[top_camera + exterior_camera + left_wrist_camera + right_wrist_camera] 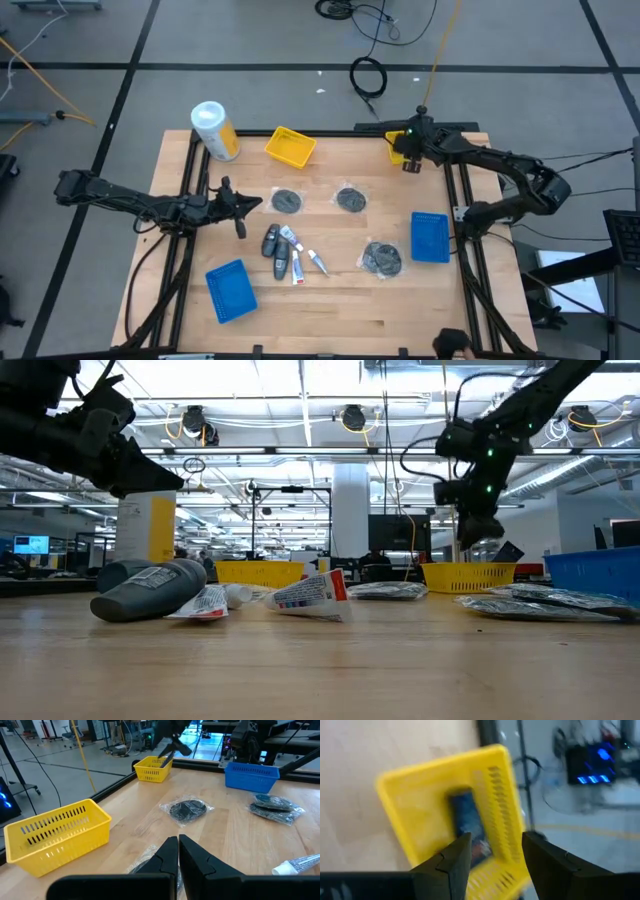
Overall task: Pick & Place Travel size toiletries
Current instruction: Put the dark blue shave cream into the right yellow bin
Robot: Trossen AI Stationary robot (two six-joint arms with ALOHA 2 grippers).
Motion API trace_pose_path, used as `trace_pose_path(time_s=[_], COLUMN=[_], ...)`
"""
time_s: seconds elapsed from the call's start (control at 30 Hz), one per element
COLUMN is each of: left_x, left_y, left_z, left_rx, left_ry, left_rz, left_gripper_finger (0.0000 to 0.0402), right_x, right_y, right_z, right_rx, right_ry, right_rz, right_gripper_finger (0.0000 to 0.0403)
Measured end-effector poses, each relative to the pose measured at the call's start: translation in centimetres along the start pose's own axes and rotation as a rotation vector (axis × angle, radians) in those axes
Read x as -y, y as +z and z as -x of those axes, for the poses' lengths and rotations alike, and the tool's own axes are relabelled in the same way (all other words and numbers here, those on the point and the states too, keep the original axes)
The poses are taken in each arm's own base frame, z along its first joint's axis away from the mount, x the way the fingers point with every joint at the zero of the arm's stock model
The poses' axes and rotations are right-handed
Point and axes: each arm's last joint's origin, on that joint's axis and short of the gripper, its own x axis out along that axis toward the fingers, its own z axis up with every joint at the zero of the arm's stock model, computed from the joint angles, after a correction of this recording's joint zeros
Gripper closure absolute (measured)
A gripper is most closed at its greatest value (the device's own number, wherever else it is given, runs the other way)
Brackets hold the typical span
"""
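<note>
Several toiletries lie on the wooden table: two dark discs in clear wrap [287,200] [350,199], black packets [381,258], two dark grey bottles [271,242] and white tubes [293,240] mid-table. A dark rectangular packet [467,822] lies inside the far-right yellow tray [415,795]. My right gripper [495,850] hangs open above that tray [398,148], touching nothing. My left gripper [248,205] is shut and raised over the table's left half, just left of the nearer disc [187,810], whose clear wrap shows below its fingers [178,851].
A white-and-yellow canister [215,130] stands at the far left corner. A second yellow tray [290,146] sits at the far middle. One blue tray [430,237] lies at the right edge, another [230,290] near the front left. Bare wood shows along the near edge.
</note>
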Motion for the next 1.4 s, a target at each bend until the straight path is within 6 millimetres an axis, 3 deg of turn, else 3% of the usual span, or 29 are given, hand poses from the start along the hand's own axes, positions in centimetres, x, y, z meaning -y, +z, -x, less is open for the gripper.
trace_pose_path(time_s=[0.13, 0.23, 0.47, 0.63, 0.8, 1.07, 1.23, 1.4], left_x=[0.0, 0.0, 0.0, 0.0, 0.0, 0.0, 0.0, 0.0], left_y=[0.0, 0.0, 0.0, 0.0, 0.0, 0.0, 0.0, 0.0], left_z=[0.0, 0.0, 0.0, 0.0, 0.0, 0.0, 0.0, 0.0], left_rx=[0.000, 0.000, 0.000, 0.000, 0.000, 0.000, 0.000, 0.000], left_ry=[0.000, 0.001, 0.001, 0.001, 0.001, 0.000, 0.000, 0.001], left_rz=[-0.002, -0.001, 0.002, 0.002, 0.002, 0.002, 0.002, 0.002], left_gripper_finger=[0.0385, 0.0385, 0.0385, 0.0385, 0.0385, 0.0385, 0.0385, 0.0385], right_x=[1.0, 1.7, 0.5, -0.3, -0.9, -1.2, -1.7, -1.7], right_y=[-0.2, -0.7, -2.5, -3.2, -3.3, -3.2, -2.1, -1.6], right_z=[2.6, 3.3, 2.3, 0.9, 0.0, 0.1, 0.6, 0.7], right_rx=[-0.123, -0.201, -0.277, -0.294, -0.255, -0.255, -0.164, 0.040], right_ry=[0.073, 0.108, 0.196, 0.074, 0.032, 0.051, 0.045, 0.166], right_rz=[-0.088, -0.153, -0.092, 0.035, 0.129, 0.256, 0.305, 0.277], right_gripper_finger=[0.0232, 0.0227, 0.0182, 0.0178, 0.0232, 0.0383, 0.0386, 0.0397])
